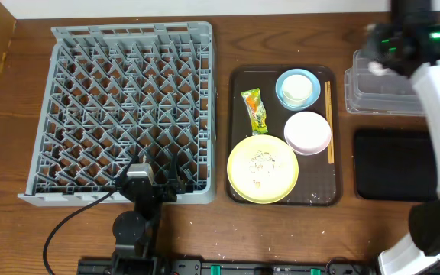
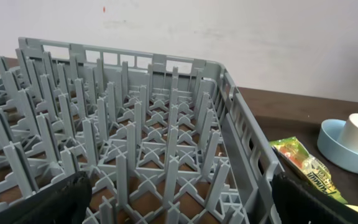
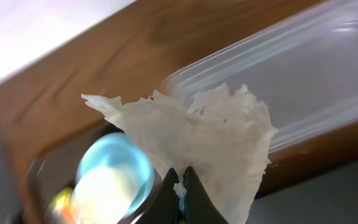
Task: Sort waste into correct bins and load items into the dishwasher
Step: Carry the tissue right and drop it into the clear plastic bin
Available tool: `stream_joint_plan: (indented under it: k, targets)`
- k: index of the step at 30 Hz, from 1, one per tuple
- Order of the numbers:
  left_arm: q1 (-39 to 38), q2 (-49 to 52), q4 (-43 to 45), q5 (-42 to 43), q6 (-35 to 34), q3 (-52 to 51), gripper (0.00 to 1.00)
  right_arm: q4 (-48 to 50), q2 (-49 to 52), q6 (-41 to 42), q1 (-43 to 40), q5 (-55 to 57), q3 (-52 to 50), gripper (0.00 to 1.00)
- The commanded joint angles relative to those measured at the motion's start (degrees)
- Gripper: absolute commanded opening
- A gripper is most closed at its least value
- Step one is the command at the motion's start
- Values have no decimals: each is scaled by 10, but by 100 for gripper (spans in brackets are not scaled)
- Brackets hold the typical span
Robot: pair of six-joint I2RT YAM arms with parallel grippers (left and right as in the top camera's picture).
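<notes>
"Paper wad point(image 3: 197, 134), where?"
"Pinched tight in right gripper point(image 3: 179, 186), above clear tub point(image 3: 303, 68), at its left end; tub's long side runs across table point(image 1: 281, 30); right arm nearer."
"Left gripper point(image 1: 157, 172)?"
"Wide, empty, at rack point(image 1: 128, 107)."

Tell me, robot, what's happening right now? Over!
Left claw open, at dish rack. Right claw shut on white paper, by rim of clear tub. Nothing blocking seen. Over.
</notes>
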Motion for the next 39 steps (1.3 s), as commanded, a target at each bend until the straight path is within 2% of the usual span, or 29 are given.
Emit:
stream_joint_plan:
  k: [1, 7, 8, 9, 11, 12, 14, 18, 20, 21, 23, 25, 27, 30, 31, 36, 39]
  targets:
    - [-4, -4, -20, -9, 3, -12, 94, 16, 9, 20, -59, 10, -9, 1]
    - [-4, -4, -20, -9, 3, -12, 94, 54, 54, 20, -116, 2, -9, 3]
    - [-4, -4, -20, -9, 3, -12, 94, 56, 57, 20, -116, -1, -9, 12]
    - [-4, -4, -20, -9, 3, -12, 94, 57, 62, 20, -117, -1, -9, 26]
    - [-4, -4, -20, -9, 3, -12, 94, 57, 67, 20, -117, -2, -9, 67]
    - [-4, -4, -20, -9, 3, -12, 94, 58, 69, 20, -116, -3, -9, 79]
    - [-4, -4, -20, -9, 3, -12, 94, 59, 69, 11, -116, -15, -9, 89]
    - [-4, -4, -20, -9, 3, -12, 94, 64, 67, -97, -115, -143, -9, 92]
    - [-4, -4, -20, -9, 3, -12, 94, 64, 67, -180, -113, -268, -9, 94]
    - [-4, -4, -20, -9, 3, -12, 94, 58, 67, -267, -109, -426, -9, 93]
    - [-4, -4, -20, -9, 3, -12, 94, 43, 67, -322, -100, -551, -9, 89]
    - [-4, -4, -20, -9, 3, -12, 94, 22, 67, -336, -80, -617, -9, 84]
    - [-4, -4, -20, -9, 3, -12, 94, -1, 67, -336, -52, -619, -9, 75]
    - [-4, -4, -20, -9, 3, -12, 94, -26, 67, -334, 5, -555, -9, 72]
    - [-4, -4, -20, -9, 3, -12, 94, -32, 68, -321, 43, -493, -9, 72]
    - [-4, -4, -20, -9, 3, -12, 94, -29, 69, -225, 163, -235, -17, 84]
    - [-4, -4, -20, -9, 3, -12, 94, -17, 82, -213, 227, -140, -23, 92]
